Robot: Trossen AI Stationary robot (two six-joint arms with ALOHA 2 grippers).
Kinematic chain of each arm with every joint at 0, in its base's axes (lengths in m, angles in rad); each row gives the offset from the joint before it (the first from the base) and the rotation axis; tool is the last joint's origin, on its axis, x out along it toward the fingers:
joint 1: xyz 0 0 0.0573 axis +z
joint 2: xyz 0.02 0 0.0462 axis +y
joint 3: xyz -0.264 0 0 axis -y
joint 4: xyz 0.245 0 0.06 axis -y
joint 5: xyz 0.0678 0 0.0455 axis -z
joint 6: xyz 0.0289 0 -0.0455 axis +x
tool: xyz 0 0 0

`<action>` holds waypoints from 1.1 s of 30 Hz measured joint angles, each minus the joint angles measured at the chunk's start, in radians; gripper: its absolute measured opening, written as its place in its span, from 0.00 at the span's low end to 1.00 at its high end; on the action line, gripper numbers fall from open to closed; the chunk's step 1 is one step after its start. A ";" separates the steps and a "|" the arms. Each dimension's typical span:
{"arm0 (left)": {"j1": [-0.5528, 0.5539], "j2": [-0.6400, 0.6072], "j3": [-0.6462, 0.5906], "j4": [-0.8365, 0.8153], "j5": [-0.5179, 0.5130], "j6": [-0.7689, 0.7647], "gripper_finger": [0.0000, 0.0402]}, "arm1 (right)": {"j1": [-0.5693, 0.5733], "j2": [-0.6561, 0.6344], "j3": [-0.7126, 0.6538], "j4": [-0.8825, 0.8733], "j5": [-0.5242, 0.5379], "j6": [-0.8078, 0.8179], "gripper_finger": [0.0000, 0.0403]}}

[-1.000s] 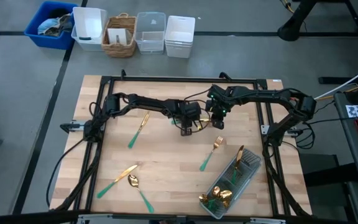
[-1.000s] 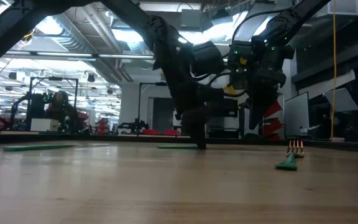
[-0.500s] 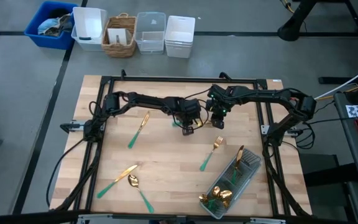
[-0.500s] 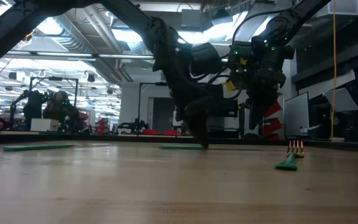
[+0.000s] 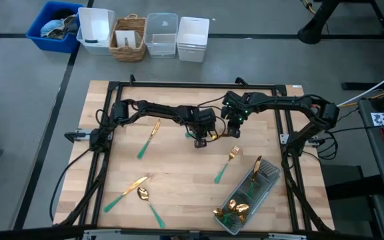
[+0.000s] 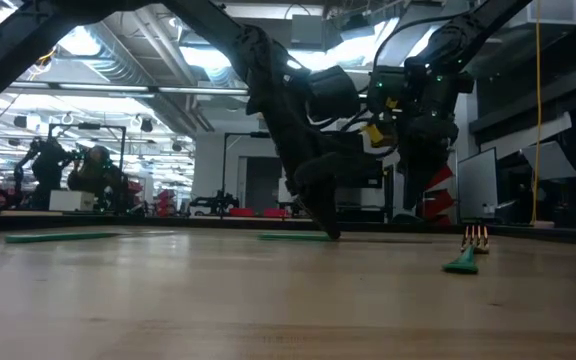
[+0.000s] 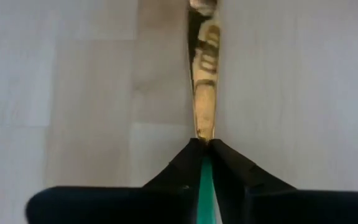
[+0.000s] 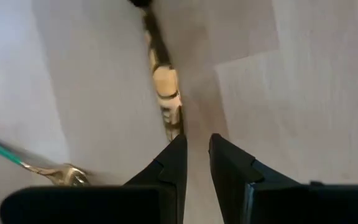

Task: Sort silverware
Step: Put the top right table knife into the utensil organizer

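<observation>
Left arm reaches across the far half of the wooden table (image 5: pixel 179 173), its left gripper (image 5: pixel 201 138) angled down near the table's centre. Its jaws are clamped on the slim teal handle of a knife (image 7: pixel 203 87); the flat, mirror-bright gold blade projects forward over the pale boards.

Right arm bends in from the opposite side, the right gripper (image 5: pixel 235 128) just beside the left one, pointing downward. Its dark, wedge-shaped fingers (image 8: pixel 173 163) stand slightly apart and hold nothing.

Remaining silverware lies scattered: a second knife (image 5: pixel 149 139) on the left, a fork (image 5: pixel 226 165) right of centre, a third knife (image 5: pixel 126 192) and a spoon (image 5: pixel 149 203) close together near the front edge. Several gold-headed pieces sit in the clear ribbed plastic tray (image 5: pixel 267 175) at front right.
</observation>
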 joint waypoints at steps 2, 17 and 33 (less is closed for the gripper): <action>-0.006 -0.002 -0.001 -0.001 0.000 0.013 0.11 | 0.000 0.000 0.023 -0.051 0.025 0.001 0.17; -0.012 -0.004 -0.003 0.018 -0.022 -0.010 0.26 | -0.001 0.000 0.299 -0.461 0.041 -0.122 0.17; -0.012 -0.004 0.000 0.004 -0.023 -0.034 0.10 | -0.006 -0.032 0.314 -0.568 0.169 -0.185 0.17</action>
